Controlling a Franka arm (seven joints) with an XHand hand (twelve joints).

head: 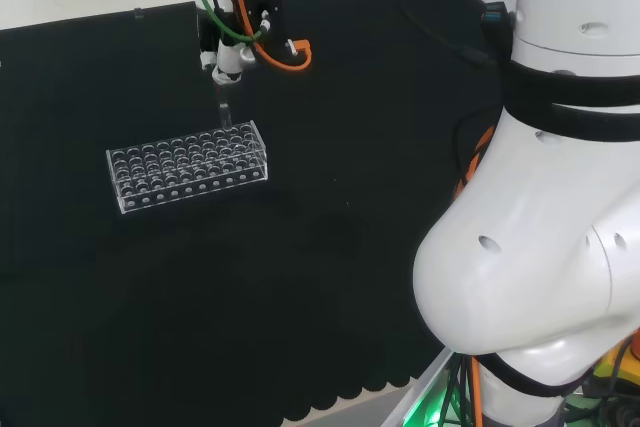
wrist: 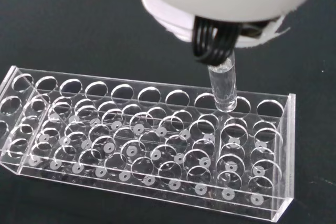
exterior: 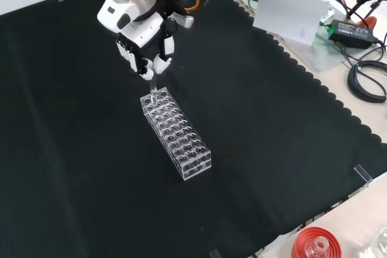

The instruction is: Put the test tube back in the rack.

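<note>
The hand (exterior: 148, 45) hangs over one end of the clear rack (exterior: 176, 132) and pinches a test tube (wrist: 222, 86) between its curled fingers (exterior: 158, 61). The tube stands upright, its long axis vertical and its rounded bottom pointing down. In the wrist view that bottom sits at the mouth of a hole in the rack's outer row, the second hole from the end; how far it has entered cannot be told. In the front view the tube (exterior: 153, 89) drops from the fingertips to the far end of the rack. In the head view it (head: 224, 113) comes down to the rack's (head: 189, 166) right end, at the back edge.

The rack lies flat on the black cloth of the table (exterior: 72, 167), its long side running from left to right in the head view and slanting from upper left to lower right in the front view. Its holes appear empty apart from the one under the tube. No writing can be read on the tube or the rack.
</note>
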